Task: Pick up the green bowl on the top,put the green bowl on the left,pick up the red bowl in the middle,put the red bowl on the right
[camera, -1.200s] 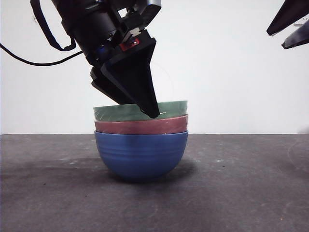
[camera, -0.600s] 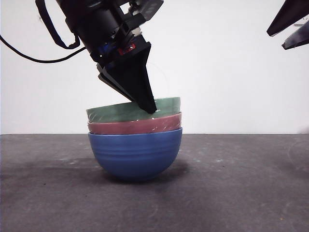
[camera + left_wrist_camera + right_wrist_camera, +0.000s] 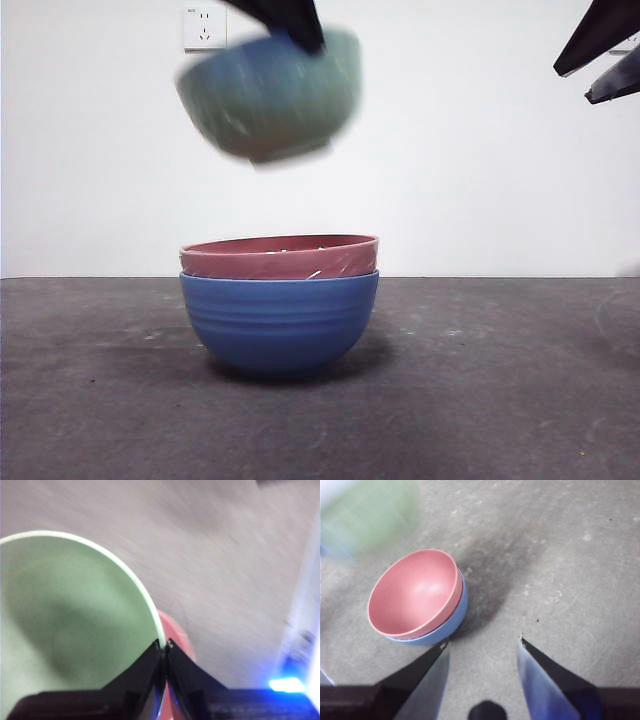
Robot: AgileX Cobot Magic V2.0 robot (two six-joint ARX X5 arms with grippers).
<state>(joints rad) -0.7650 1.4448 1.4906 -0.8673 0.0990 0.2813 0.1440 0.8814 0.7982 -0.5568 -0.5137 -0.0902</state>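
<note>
Green bowl (image 3: 268, 98) up in air, well above stack, blurred w/ motion in front view, tilted a bit. Left gripper (image 3: 164, 647) pinched tight on its rim, one jaw inside, one outside, rim wall between the tips; only a black jaw tip visible at bowl's upper edge in front view. Seen in left wrist view: pale green inside of bowl filling lower left of frame, sliver of red bowl (image 3: 176, 630) showing past the rim, far below. Red bowl (image 3: 280, 256) nested in blue bowl (image 3: 279, 320), rim standing proud of blue rim, both upright on dark table (image 3: 500, 400), roughly mid-frame. Right wrist view: red inside facing up (image 3: 415, 592), blue edge (image 3: 452, 620) peeking round its lower side, green blur (image 3: 367, 517) just beyond stack, apart from it. Right gripper (image 3: 482, 647) jaws wide apart, holding nothing, off to the side of stack above bare table; in front view just two black tips at top right corner (image 3: 600, 50). Wall socket (image 3: 204, 28) on white wall behind, near green bowl's left edge.
</note>
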